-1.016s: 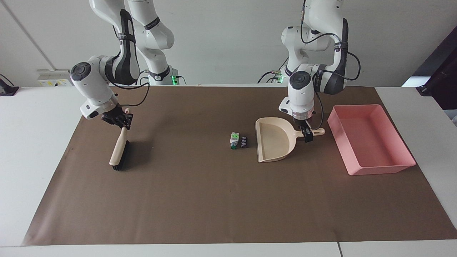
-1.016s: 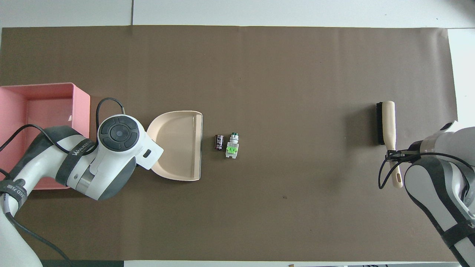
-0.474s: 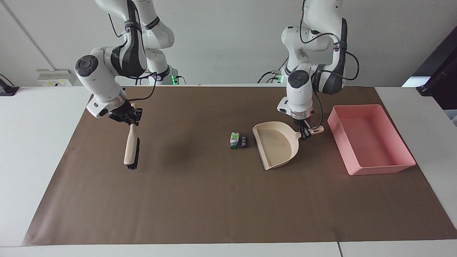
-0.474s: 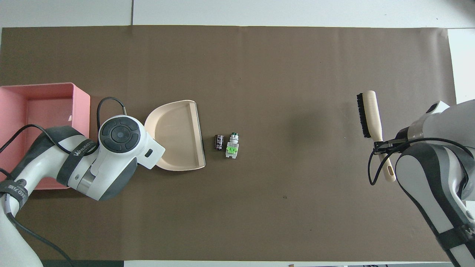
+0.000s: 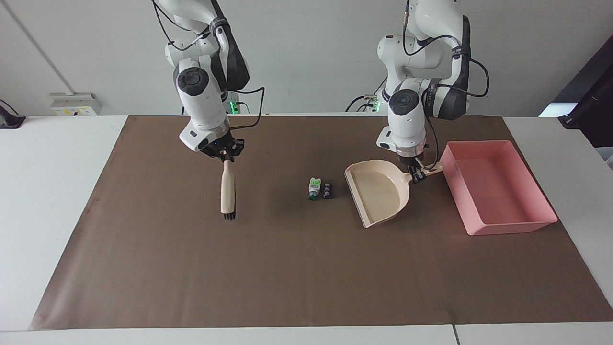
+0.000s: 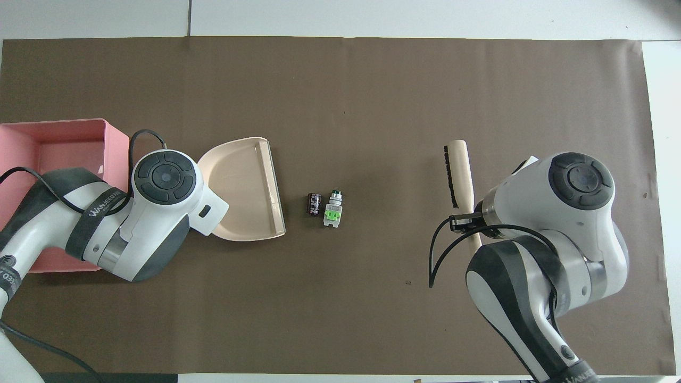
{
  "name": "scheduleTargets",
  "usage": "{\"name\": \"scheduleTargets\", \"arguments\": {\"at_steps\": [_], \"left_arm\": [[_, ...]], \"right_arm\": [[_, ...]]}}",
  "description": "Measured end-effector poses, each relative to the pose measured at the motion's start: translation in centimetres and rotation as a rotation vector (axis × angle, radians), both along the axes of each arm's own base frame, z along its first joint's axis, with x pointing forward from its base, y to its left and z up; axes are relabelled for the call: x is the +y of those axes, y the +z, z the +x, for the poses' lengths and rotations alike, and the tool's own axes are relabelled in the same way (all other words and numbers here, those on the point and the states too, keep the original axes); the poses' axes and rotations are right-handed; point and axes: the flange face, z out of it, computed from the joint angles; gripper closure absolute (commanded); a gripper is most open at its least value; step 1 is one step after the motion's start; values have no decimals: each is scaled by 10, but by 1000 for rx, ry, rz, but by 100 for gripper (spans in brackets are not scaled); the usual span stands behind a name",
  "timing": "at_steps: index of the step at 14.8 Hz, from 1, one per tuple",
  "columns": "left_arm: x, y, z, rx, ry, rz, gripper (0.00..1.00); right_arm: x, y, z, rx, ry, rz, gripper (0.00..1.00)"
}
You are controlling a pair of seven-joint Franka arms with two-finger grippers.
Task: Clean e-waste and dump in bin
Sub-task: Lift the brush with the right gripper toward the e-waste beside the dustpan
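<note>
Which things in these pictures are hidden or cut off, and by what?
- Dustpan handle, overhead view: under the left arm.
- Left gripper, overhead view: hidden by its own arm.
- Bin, overhead view: cut by the frame edge, partly under the left arm.
- Brush handle end, overhead view: under the right arm.

One camera sits high across the surface (image 5: 57, 201), facing the robots, whose bases stand at 12 o'clock. The other hangs high above the mat, looking almost straight down, arms entering from the lower left and lower right. Both stand well back and share the whole brown mat (image 5: 268, 268) (image 6: 340, 96), turned half a circle between them.
</note>
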Motion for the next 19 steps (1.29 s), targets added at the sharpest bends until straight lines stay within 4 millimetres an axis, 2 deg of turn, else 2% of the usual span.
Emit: {"name": "scheduleTargets", "arguments": {"at_steps": [3, 6, 11, 14, 17, 19], "left_arm": [[-15, -5, -5, 10, -64, 23, 100], [-21, -17, -6, 21, -100, 56, 100], [-25, -21, 0, 35, -119, 65, 100], [-35, -23, -1, 42, -134, 72, 100], [-42, -25, -5, 44, -152, 77, 100], [-43, -25, -5, 45, -154, 78, 100]], "right_arm": [[59, -10, -17, -20, -19, -9, 100], [102, -21, -35, -30, -13, -13, 100], [142, -32, -56, -24, 32, -22, 100], [162, -37, -57, -20, 63, -26, 100], [197, -60, -60, 14, 109, -55, 100], [218, -65, -54, 28, 115, -69, 100]]}}
